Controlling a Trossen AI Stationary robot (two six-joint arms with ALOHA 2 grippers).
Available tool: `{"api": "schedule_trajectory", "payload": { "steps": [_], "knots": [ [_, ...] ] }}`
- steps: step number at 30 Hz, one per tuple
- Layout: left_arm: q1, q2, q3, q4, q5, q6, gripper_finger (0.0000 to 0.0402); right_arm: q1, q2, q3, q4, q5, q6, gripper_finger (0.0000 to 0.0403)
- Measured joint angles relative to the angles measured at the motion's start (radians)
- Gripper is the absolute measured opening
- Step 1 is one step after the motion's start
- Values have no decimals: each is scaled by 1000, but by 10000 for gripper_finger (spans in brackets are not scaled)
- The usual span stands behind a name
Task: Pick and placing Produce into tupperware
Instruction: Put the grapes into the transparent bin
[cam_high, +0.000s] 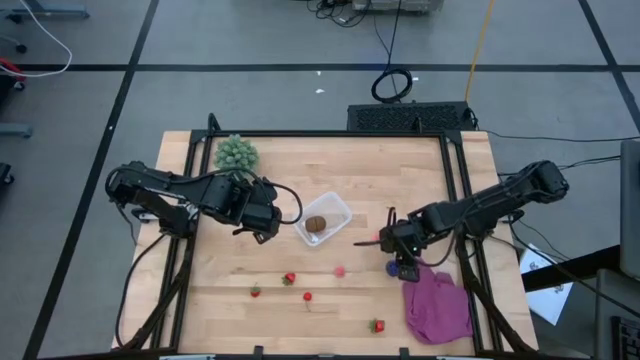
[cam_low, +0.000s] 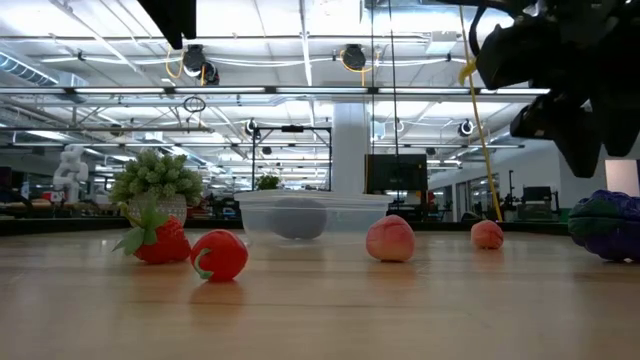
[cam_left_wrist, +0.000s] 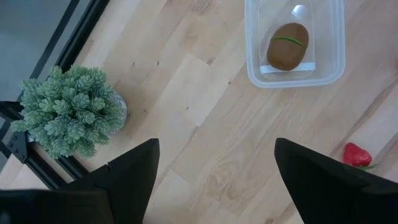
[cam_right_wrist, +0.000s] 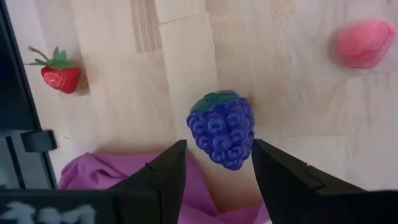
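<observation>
The right gripper (cam_right_wrist: 214, 165) was seen at roughly four o'clock on the pale wooden table (cam_high: 350, 170), its jaws partly open on either side of the purple toy grape cluster (cam_right_wrist: 222, 129). Actual contact between the fingers and the cluster could not be made out, so a grip was not confirmed. The cluster was lying at the edge of the crumpled purple cloth (cam_high: 438, 305), part of which was hidden behind the fingers in the right wrist view.

The left gripper (cam_left_wrist: 214, 177) was held at about nine o'clock with jaws spread wide and nothing between them.

The small clear plastic rectangular tub (cam_high: 323, 218) was found near table centre, with the brown rounded toy fruit (cam_high: 316, 225) inside. In the low view the tub showed plainly.

The small red strawberries (cam_high: 289, 278) were scattered toward six o'clock, with a pink fruit (cam_high: 340, 270) near them. One strawberry (cam_left_wrist: 357, 154) was cut off by a finger in the left wrist view.

The green spiky plant (cam_high: 236, 153) was noted at ten o'clock.
</observation>
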Motion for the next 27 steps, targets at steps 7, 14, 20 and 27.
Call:
{"api": "schedule_trajectory", "payload": {
  "steps": [7,14,20,27],
  "knots": [
    [0,0,0,0,0,2,324,-40,0,0,-9,-45,4,174],
    [0,0,0,0,0,3,320,-54,0,0,-16,-70,31,174],
    [0,0,0,0,0,1,319,-54,0,0,-15,-71,40,174],
    [0,0,0,0,0,3,319,-54,0,0,1,-70,33,174]
  ]
}}
